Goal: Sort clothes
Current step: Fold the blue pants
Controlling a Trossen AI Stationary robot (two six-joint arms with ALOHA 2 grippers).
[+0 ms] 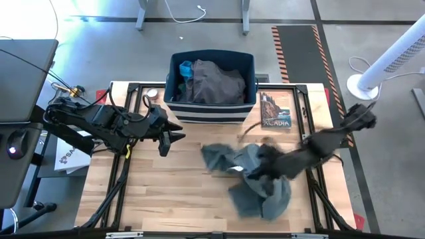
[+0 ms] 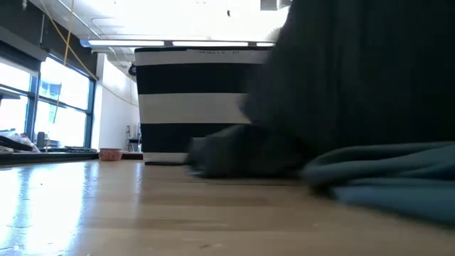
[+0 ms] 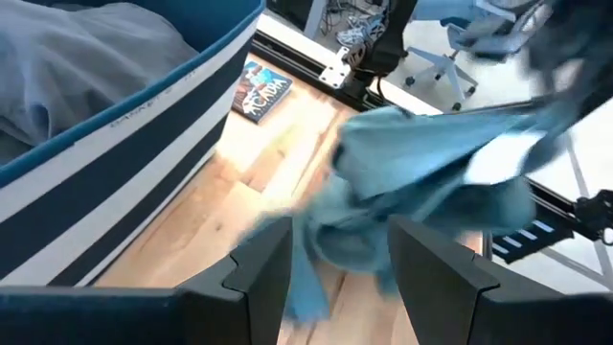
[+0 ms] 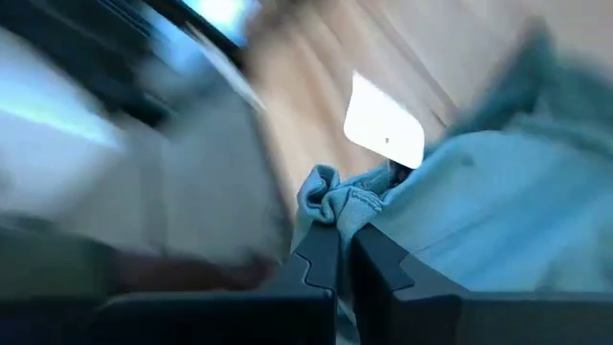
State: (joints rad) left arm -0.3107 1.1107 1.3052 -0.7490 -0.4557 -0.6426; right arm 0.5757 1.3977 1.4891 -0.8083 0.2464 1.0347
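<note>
Right claw (image 4: 335, 254) is pinching a bunched fold of the grey-green shirt (image 1: 255, 179), its fingers pressed together on the cloth, as the right wrist view is showing. That grip on a ridge of fabric rather than a flat stretch is probably what is letting the thin fingers get a purchase, and I am judging the shirt as already lifted off the table. The shirt is hanging crumpled above the table (image 1: 172, 199), in front of the bin and toward the right side, with a white label (image 4: 385, 132) showing on it.

Left claw (image 1: 169, 136) is hovering spread above the table's left half, holding nothing, its tips pointing at the shirt, likely waiting clear of the right arm's path.

Counting: one shirt is hanging above the table; in the bin, one dark grey-brown garment (image 1: 214, 83) is filling most of the space, with one bright blue piece (image 1: 185, 67) peeking at its back left corner. One booklet (image 1: 275, 111) is lying just right of the bin, and one small round object (image 1: 152, 93) is sitting to its left. Whether more clothes are lying underneath, I cannot tell.
</note>
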